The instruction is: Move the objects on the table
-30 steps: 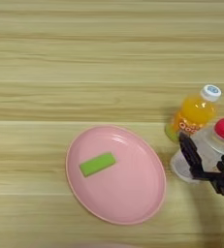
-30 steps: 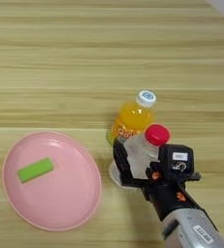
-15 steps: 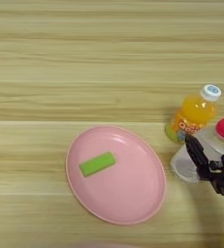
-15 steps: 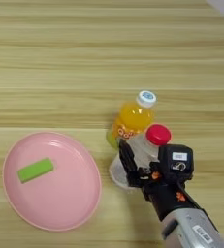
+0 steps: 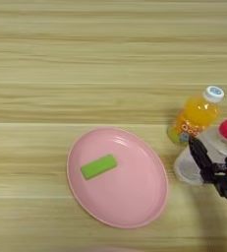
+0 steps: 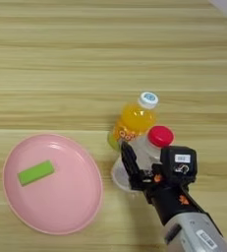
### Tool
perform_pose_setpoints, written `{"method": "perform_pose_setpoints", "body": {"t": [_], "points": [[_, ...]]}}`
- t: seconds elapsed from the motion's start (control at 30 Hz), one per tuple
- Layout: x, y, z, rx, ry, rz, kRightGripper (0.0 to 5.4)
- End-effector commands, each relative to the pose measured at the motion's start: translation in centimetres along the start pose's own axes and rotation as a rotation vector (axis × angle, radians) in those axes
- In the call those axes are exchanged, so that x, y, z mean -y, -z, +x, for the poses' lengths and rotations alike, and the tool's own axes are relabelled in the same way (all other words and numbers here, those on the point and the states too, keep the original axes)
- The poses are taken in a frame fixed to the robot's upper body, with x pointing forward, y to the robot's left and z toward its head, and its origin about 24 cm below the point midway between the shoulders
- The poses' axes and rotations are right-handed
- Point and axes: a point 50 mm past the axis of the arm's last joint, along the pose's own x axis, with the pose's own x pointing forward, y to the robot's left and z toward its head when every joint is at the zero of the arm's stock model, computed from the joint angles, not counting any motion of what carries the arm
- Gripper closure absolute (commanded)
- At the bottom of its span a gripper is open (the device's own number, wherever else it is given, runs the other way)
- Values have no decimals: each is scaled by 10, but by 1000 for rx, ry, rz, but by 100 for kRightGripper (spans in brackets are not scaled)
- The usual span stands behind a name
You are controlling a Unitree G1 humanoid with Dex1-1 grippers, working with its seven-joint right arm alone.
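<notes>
Gripper (image 6: 143, 165) spans the clear bottle (image 6: 134, 160), one black finger at its left side; whether it grips yet, I cannot tell. That bottle stands on the table (image 6: 61, 74), touching the orange juice bottle (image 6: 132, 122), and looks light, smooth and easily tipped, so take it low on the body

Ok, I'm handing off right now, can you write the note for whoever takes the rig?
Right gripper: at the clear bottle, one black finger on its left side; whether it has closed on it cannot be told.
Things: clear bottle, red cap, standing right of the pink plate. Juice bottle stands just behind it, close. Green block lies on the plate.
Done: nothing visibly moved.
Left: both bottles.
</notes>
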Motion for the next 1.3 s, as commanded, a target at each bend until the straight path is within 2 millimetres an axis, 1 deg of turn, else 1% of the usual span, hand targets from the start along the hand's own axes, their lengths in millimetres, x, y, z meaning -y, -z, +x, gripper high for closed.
{"method": "perform_pose_setpoints", "body": {"t": [0.03,0.43,0.63,0.9,1.17,1.3], "points": [[-8,-27,2,130,-34,-70,218],[-26,-42,3,175,-102,-94,218],[-41,-52,10,217,-169,-96,218],[-59,-58,20,235,-236,-90,218],[-87,-67,37,255,-338,-81,218],[-110,-74,47,267,-416,-81,218]]}}
